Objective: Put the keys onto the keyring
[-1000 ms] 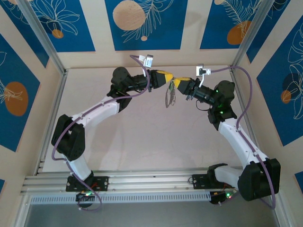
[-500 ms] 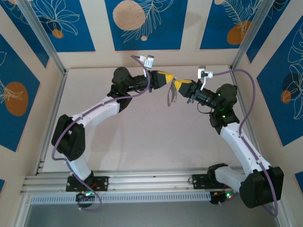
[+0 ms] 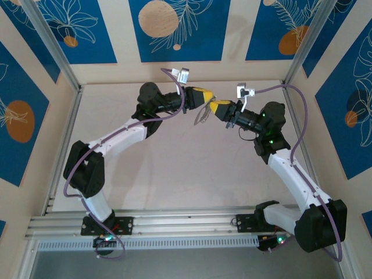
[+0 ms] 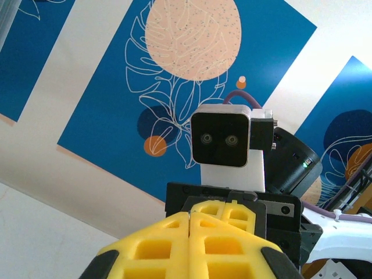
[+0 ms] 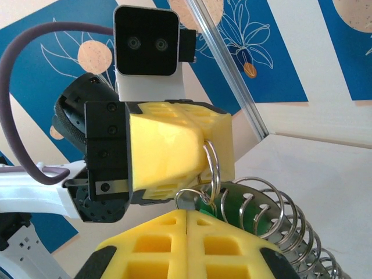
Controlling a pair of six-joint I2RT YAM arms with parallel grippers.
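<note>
1. You have both arms reaching to the middle of the far edge of the table (image 3: pixel 145 174). The left gripper (image 3: pixel 207 98) and right gripper (image 3: pixel 215 106) meet there nose to nose, held above the surface with their tips all but touching.
2. Your left gripper's fingers are pressed together, clamped on the thin wire of the keyring (image 3: pixel 203 118). In the right wrist view the wire comes out of its tips edge-on and curves down towards the right gripper.
3. Your right gripper's fingers are also together. A small silvery loop pokes out of their seam, with the green head of the key (image 5: pixel 229 202) just behind it. I judge it is clamped on the key, though the blade is hidden.
4. From above, the keyring hangs from the meeting point. Its long axis runs from the tips towards the near edge, leaning a little left. Its fringe of silvery coils (image 5: pixel 273 226) trails off beside the key.
5. The key sits just under the ring wire, touching or nearly so; you cannot tell whether it is threaded yet. Neither arm is nearer, since each holds its own part. The next move likely depends on keeping the wire edge-on to the key's loop.
</note>
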